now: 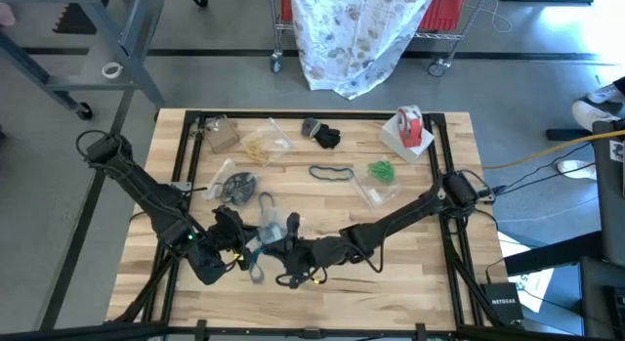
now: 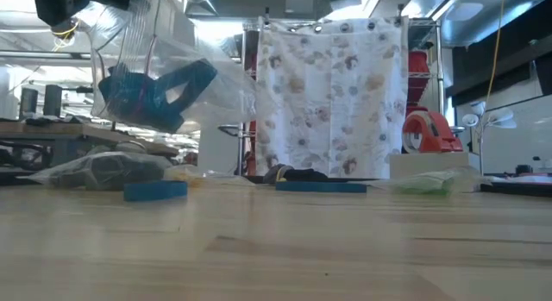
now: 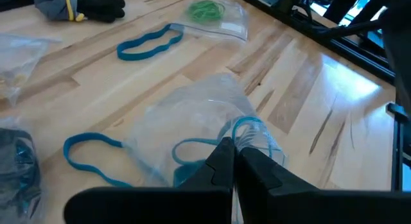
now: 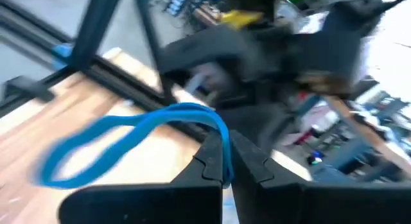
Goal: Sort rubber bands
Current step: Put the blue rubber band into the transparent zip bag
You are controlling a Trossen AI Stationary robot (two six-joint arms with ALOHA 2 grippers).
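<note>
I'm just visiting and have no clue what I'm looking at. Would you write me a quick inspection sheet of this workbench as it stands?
Surface: wooden table, black frame around it.
Job's things: blue rubber bands, one loose, one near the grippers; green bands in a bag; tan bands in a bag.
Clutter: red-and-white tape roll, black glove, dark bagged bundle.
Grippers: left gripper shut on a clear bag holding blue bands; right gripper shut on a blue band.
Cables: yellow cable hanging from above, right side.
Surroundings: patterned cloth over a wire cart.
</note>
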